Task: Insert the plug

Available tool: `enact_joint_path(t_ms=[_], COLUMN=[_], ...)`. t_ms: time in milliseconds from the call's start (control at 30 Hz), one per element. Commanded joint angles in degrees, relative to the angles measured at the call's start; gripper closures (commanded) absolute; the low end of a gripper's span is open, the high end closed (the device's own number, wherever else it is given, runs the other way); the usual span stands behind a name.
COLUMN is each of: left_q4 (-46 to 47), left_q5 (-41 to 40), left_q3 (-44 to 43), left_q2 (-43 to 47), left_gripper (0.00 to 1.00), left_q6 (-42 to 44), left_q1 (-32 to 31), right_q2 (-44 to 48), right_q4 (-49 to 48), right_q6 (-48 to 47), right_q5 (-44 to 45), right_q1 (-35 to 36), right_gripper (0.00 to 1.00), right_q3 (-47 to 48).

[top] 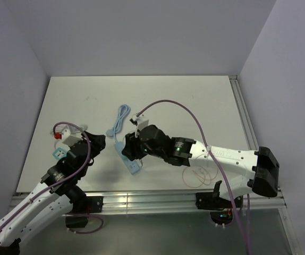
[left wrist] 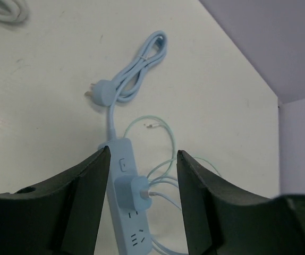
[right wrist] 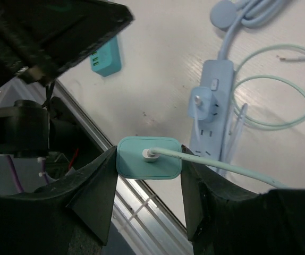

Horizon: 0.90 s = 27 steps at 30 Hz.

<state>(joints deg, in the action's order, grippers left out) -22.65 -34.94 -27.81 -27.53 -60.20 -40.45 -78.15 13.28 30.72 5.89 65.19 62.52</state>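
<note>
Teal plug (right wrist: 149, 156) pinched in our right gripper (right wrist: 148, 166), apart from the pale-blue power strip (right wrist: 219, 79) | one adapter (right wrist: 200, 101) already seated there | our left gripper (left wrist: 143, 156) spread, empty, left of the strip | we judge insertion not yet done.

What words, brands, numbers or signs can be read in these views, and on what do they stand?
No text can be read in any view.
right arm: faint dark marking on the white forearm, too small to read.
power strip: no lettering shows, only a switch and socket holes.
teal charger: plain face, no print.
</note>
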Motion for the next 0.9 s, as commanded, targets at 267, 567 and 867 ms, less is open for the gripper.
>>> enact_joint_path(t_ms=[267, 567, 867], left_q4=[3.5, 4.9, 16.7], left_q5=[2.9, 9.3, 26.9], left_q3=[-2.3, -8.0, -4.8], left_q2=[-5.9, -18.6, -25.8], left_gripper=[0.50, 0.49, 0.54], left_q6=[-0.1, 4.9, 8.6], left_q1=[0.1, 4.4, 17.7], right_q2=[-5.1, -12.0, -18.4], right_q4=[-20.5, -32.5, -33.7], right_q6=[-3.1, -6.5, -12.2], right_q5=[16.5, 22.8, 30.1], right_q1=[9.6, 10.3, 10.4], right_gripper=[1.00, 1.00, 1.00], right_q3=[-10.2, -14.7, -11.0])
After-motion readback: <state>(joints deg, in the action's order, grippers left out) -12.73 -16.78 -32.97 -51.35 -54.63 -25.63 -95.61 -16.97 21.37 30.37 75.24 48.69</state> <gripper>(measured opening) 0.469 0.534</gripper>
